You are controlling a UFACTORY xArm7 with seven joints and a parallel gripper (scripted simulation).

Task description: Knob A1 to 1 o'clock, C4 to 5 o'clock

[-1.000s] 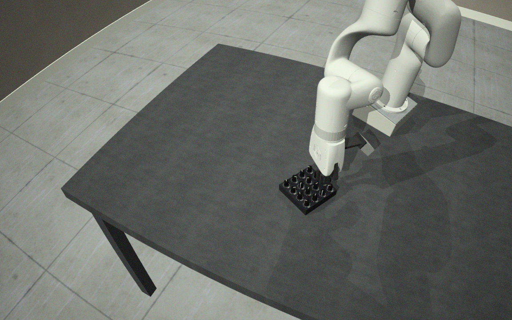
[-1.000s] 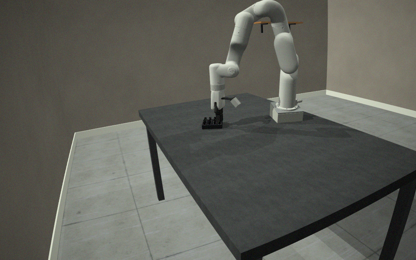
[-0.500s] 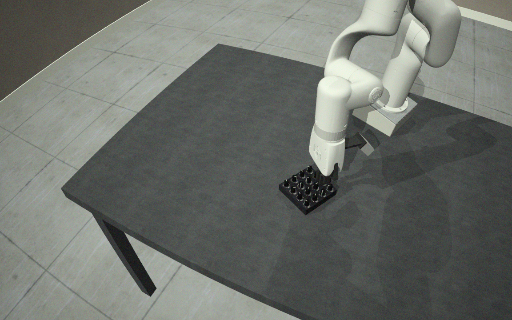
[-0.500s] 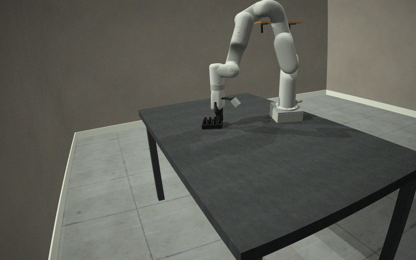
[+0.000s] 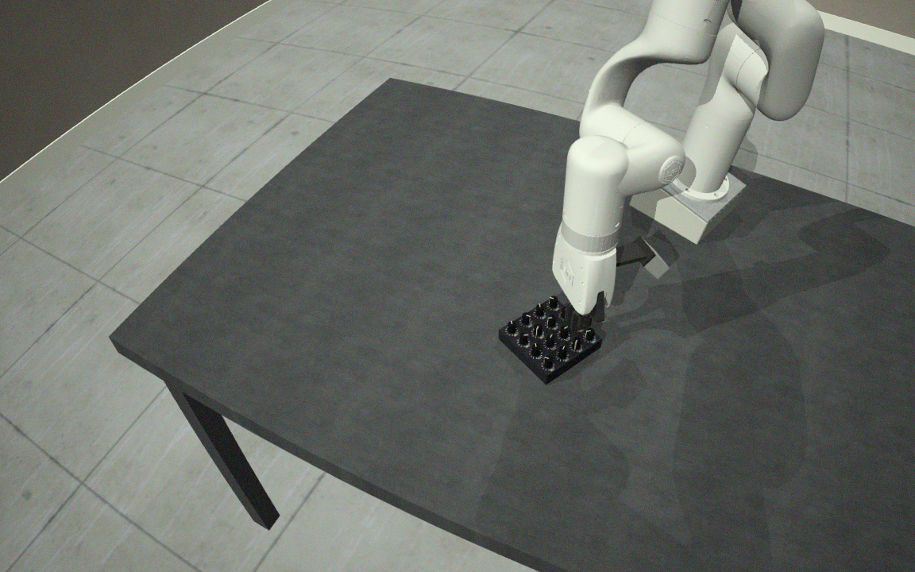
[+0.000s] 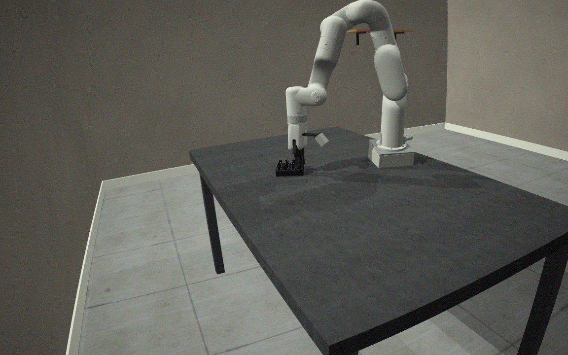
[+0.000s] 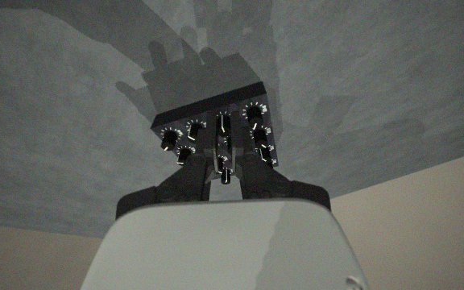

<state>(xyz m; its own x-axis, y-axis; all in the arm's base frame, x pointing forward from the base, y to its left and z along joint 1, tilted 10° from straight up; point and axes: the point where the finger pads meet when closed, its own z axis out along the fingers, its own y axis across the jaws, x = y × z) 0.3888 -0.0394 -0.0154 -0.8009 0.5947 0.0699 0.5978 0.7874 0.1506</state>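
The black knob box (image 5: 522,357) (image 6: 289,173) (image 7: 212,103) stands flat on the table. My gripper (image 5: 580,323) (image 6: 299,162) (image 7: 224,125) points down at its robot-side edge and is shut on knob C4 (image 7: 223,124), a finger on each side. The white line of C4 faces the wrist camera, roughly at 3 o'clock. Knob A1 (image 5: 511,328) stands free of the fingers at the left corner in the top view; its line is too small to read. The fingers hide C4 in the top view and parts of the inner knobs in the wrist view.
Knobs B4 (image 7: 194,130) and D4 (image 5: 589,334) (image 7: 254,113) stand close on either side of the fingers. The arm's base (image 5: 688,213) (image 6: 392,159) stands on the dark table (image 5: 304,284) (image 6: 365,265) beyond the box in the top view.
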